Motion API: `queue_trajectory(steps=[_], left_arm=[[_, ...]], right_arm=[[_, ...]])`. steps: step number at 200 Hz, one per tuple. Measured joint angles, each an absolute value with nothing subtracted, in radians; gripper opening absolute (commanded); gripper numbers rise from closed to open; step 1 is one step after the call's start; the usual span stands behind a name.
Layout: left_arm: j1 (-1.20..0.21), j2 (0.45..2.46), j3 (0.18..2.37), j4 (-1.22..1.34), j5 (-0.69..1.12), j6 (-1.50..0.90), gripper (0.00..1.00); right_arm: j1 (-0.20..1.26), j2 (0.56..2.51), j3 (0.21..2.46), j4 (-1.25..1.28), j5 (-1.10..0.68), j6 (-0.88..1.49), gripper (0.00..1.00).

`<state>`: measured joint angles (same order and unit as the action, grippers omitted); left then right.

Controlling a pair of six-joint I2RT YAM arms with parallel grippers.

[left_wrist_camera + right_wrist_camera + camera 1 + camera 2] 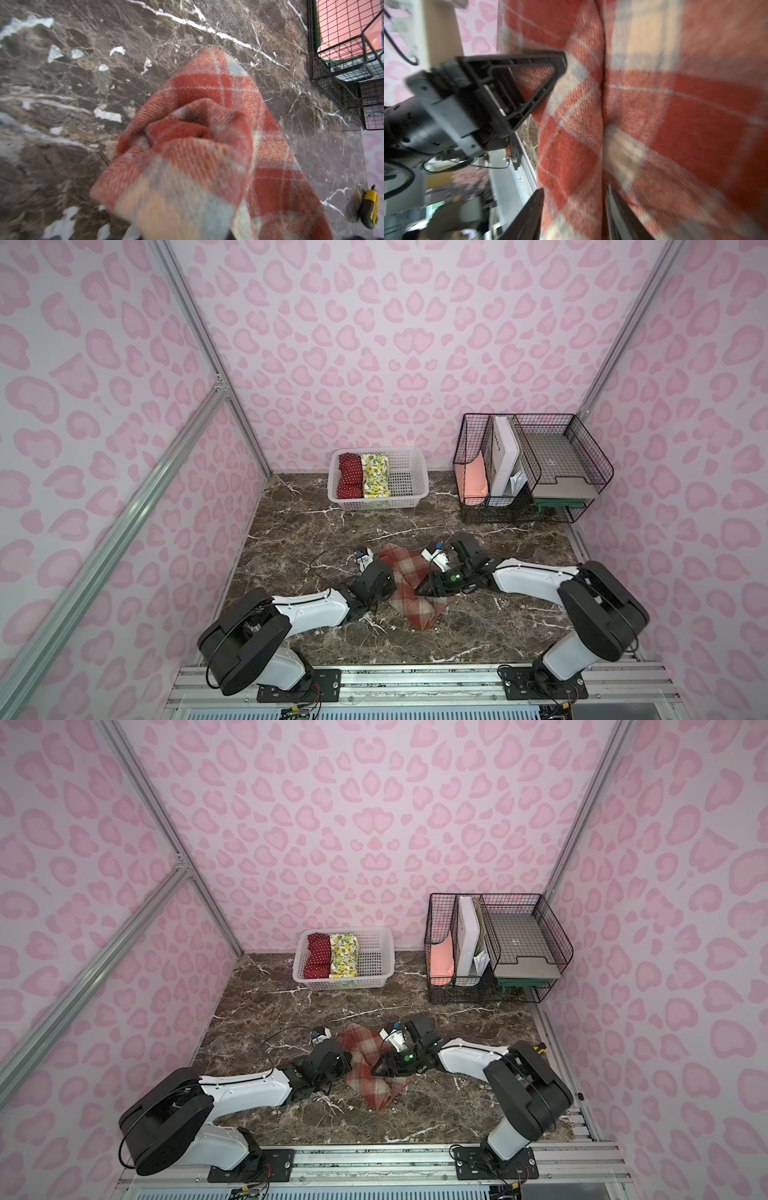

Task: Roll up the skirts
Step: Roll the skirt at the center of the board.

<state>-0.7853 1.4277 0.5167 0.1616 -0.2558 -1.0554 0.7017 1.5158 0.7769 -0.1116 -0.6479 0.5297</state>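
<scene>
The rust-red and cream plaid skirt (399, 562) (360, 1048) lies crumpled mid-table between my two arms. My left gripper (388, 578) (347, 1058) is at its left edge. Bunched plaid cloth (207, 124) covers the jaws in the left wrist view. One left finger (512, 57) presses into the cloth. My right gripper (422, 589) (576, 207) is on the skirt's right side, jaws apart, with a fold of plaid (654, 104) between them. The red polka-dot skirt (350, 475) and the lemon-print skirt (376, 475) lie rolled side by side in the white basket (409, 489).
A black wire desk organizer (532, 464) with papers and a grey tray stands at the back right. A yellow tool (369, 207) lies by the right wall. Pink patterned walls close in three sides, and an aluminium rail (415, 680) runs along the front.
</scene>
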Motion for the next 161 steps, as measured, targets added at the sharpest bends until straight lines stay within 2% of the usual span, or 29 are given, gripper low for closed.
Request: queue_trajectory(steps=[14,25,41,66,81,106,161], left_arm=[[-0.786,1.415,0.518,0.135,-0.257,-1.043,0.0],[-0.786,1.412,0.521,0.121,-0.257,-1.038,0.0],[-0.786,1.411,0.527,0.106,-0.257,-1.032,0.0],[-0.786,1.411,0.533,0.092,-0.257,-1.024,0.0],[-0.786,1.406,0.533,0.083,-0.257,-1.02,0.0],[-0.786,1.397,0.533,0.064,-0.257,-1.018,0.0],[-0.787,1.383,0.529,0.048,-0.258,-1.019,0.0]], right_arm=[[0.757,1.423,0.831,-0.223,-0.496,0.49,0.53],[0.806,1.367,0.864,-0.303,-0.387,0.47,0.45],[0.897,1.307,0.886,-0.37,-0.246,0.457,0.41],[1.069,1.315,0.896,-0.384,-0.102,0.44,0.32],[1.162,1.35,0.897,-0.369,-0.019,0.425,0.32],[1.262,1.422,0.889,-0.307,0.11,0.4,0.45],[1.287,1.586,0.794,-0.122,0.227,0.344,0.56]])
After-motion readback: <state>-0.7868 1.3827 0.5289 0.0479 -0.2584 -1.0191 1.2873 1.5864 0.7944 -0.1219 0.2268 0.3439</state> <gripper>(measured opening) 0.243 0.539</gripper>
